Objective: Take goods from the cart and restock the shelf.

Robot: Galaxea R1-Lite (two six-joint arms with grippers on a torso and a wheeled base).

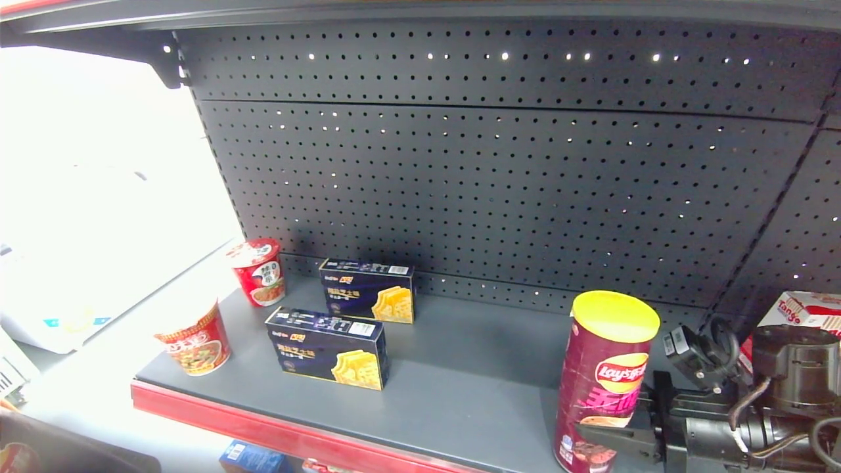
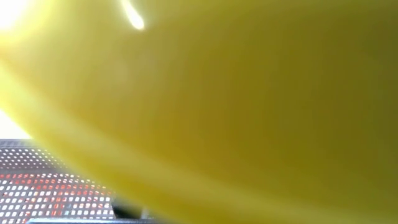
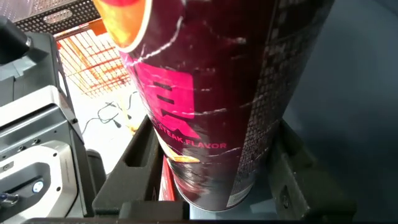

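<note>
Can (image 1: pixel 604 374) stands upright btw the jaws of the right gripper (image 3: pixel 211 171), over the front right part of the shelf (image 1: pixel 473 387). Its base is cut off in head view, so can't tell if it's down on the deck or just above it.

Handling, my read: cardboard tube w/ plastic lid (image 1: pixel 615 316). It's light and stiff enough, but the wall will dent if squeezed hard. The glossy wrap is prob. slippery. It's tall and narrow, so it tips easily. Best hold is on the cylinder wall, low to mid, not on the lid (it could pop off). Contents are fragile, so set it down soft, no drop.

Jaws: clamped on the can's lower part, one finger (image 3: pixel 134 158) each side against the wall, spread just to the can's width. They touch nothing else as far as I can see.

Outward from the jaws:
- To their left, well apart: two dark boxes, front (image 1: pixel 326 347) and back (image 1: pixel 367 290).
- Farther left: two cups (image 1: pixel 257 271) (image 1: pixel 194 338).
- To the jaws' right and behind, near: a red-white box (image 1: pixel 805 309).
- Beyond the can in right wrist view: orange mesh (image 3: pixel 93 56), prob. the cart.
- Close up at the left wrist cam: a yellow surface (image 2: pixel 236 93); can't tell what it is.
</note>
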